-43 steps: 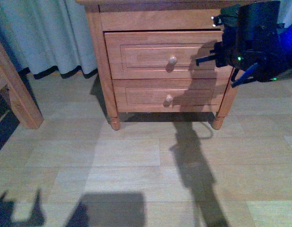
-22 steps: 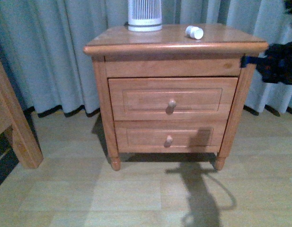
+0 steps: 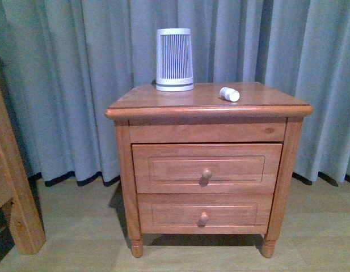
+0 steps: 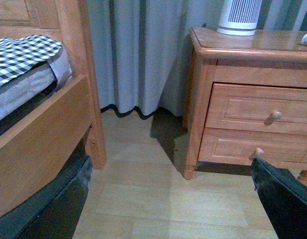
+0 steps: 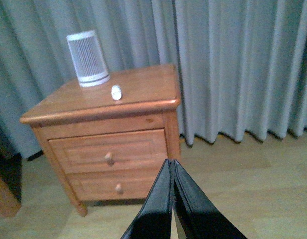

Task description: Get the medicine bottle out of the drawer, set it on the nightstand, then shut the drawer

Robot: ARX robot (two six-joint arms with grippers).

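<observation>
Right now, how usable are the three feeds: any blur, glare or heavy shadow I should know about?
Front view: even light, sharp; the medicine bottle on the nightstand reads clearly, with a dark shadow only under the cabinet. Left wrist view: clear, though the left gripper fingers darken both lower corners. Right wrist view: slightly soft and hazy, the right gripper blocking the lower centre; no glare anywhere.

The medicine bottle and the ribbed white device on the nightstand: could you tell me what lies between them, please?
Nothing: in the front view only bare wooden top of the nightstand separates the medicine bottle from the ribbed device.
</observation>
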